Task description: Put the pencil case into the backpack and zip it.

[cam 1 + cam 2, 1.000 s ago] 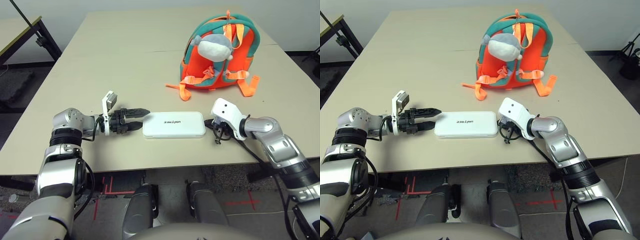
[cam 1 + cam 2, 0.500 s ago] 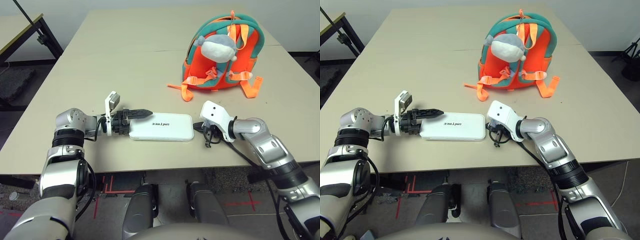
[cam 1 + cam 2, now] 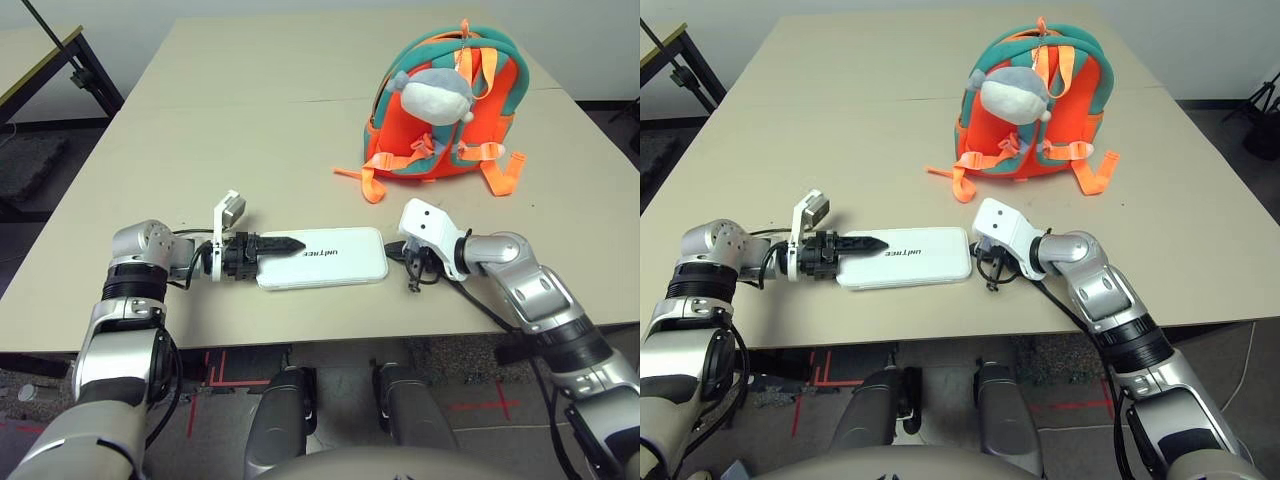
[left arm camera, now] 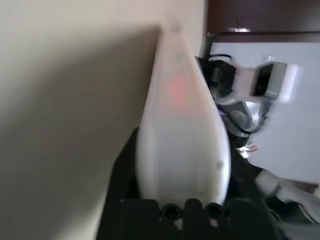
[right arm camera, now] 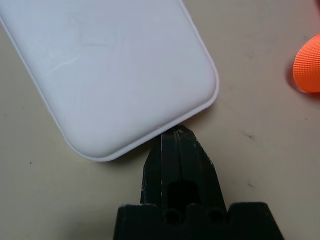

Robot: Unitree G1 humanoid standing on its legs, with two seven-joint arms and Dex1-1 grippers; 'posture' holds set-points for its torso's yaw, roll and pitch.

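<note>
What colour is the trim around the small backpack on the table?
Teal, edging the bright orange backpack; clearest in the left eye view.

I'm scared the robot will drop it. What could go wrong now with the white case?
1. The left gripper pinches only one short end of the pencil case, so the long flat case could sag or slip out when lifted.
2. The shut right gripper presses its tips against the other end; a further push could slide the case or twist it in the grip.
3. The backpack stands apart, farther back on the table, with its straps toward the robot, so the carry might snag.
</note>
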